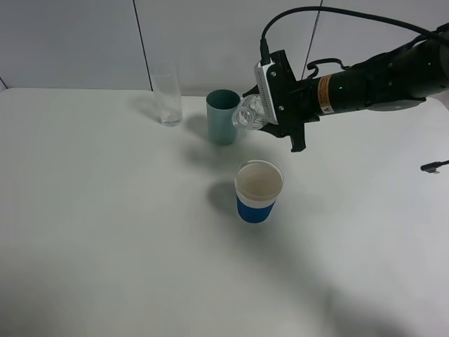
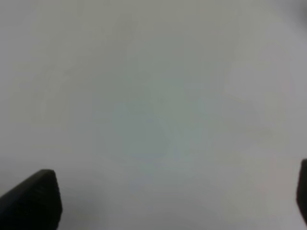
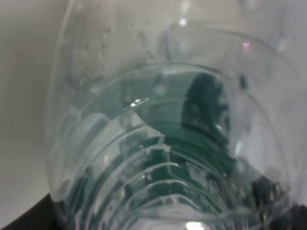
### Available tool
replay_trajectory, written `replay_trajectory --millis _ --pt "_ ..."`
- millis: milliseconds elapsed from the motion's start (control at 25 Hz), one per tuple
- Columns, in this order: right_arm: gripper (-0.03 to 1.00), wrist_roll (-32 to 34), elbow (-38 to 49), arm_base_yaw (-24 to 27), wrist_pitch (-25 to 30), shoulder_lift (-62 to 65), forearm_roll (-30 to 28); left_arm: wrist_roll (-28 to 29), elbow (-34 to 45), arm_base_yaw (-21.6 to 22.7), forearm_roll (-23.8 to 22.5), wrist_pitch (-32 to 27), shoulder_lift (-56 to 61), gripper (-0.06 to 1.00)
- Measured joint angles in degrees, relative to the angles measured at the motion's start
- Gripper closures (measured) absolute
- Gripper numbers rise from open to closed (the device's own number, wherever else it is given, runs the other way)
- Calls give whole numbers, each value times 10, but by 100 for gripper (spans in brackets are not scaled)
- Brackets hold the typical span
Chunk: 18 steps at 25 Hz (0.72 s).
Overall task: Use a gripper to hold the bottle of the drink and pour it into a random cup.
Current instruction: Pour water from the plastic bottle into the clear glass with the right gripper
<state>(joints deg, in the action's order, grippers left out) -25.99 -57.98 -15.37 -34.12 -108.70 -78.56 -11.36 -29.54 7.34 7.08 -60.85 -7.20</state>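
**A:** From the high camera, how does the arm stand?

**B:** The right arm comes in from the right edge and stretches nearly level above the worktop, behind the cup. Its wrist is rolled, so one black finger hangs down toward the cup's far side. The right gripper sits behind the cup and a little right of it.

**A:** And the bottle?

**B:** The bottle is pinched in that gripper, clear of the worktop, behind the cup and higher than its rim. It is tipped over rather than upright. It overlaps the edge of the teal tumbler, and I cannot tell whether they touch. The tall clear glass stands further left behind the cup, and a cable end lies well to the cup's right.

**A:** The left wrist camera?

**B:** It shows only blurred pale worktop. The left gripper has its fingers spread wide, with one dark tip at each side of the picture and nothing between them. The cup is not in this view.

**A:** The right wrist camera?

**B:** The bottle fills it, ribbed and clear, with dark green showing through the plastic. Dark fingers close on it from both sides. The cup is not in this view.
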Motion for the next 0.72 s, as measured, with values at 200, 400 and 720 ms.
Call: replay_trajectory --millis 200,400,720 --pt "40 0 0 0 -28 -1 0 0 0 0 0 0 0 -5" --pt "40 -5 0 0 -49 -1 -8 0 0 0 0 0 0 -5" --pt "40 -39 0 0 -87 -1 -26 0 0 0 0 0 0 -5"
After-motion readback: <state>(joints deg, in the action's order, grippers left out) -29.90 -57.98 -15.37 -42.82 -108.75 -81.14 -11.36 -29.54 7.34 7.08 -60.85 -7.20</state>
